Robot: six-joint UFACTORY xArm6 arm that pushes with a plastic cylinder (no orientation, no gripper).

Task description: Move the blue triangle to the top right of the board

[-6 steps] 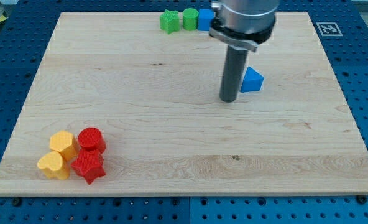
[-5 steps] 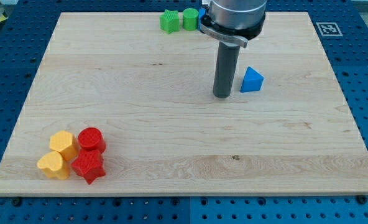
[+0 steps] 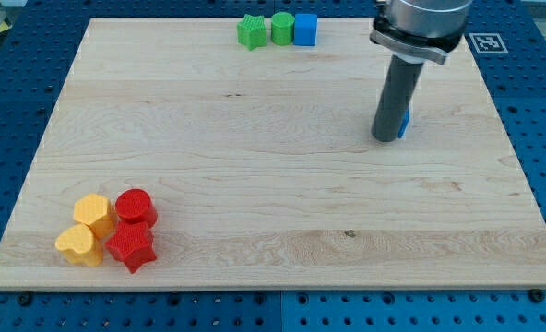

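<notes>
Now shifted to the view's right against the blue triangle (image 3: 405, 124), mostly hidden just behind my tip (image 3: 385, 139), a jawless end effector gripping nothing, with the bench's (image 3: 255, 184) top-right corner beyond.

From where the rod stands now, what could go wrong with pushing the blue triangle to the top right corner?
1. My tip hides most of the blue triangle, so contact is hard to judge and the block may slip sideways.
2. The board edge is near on the view's right; a hard push could send it off.
</notes>
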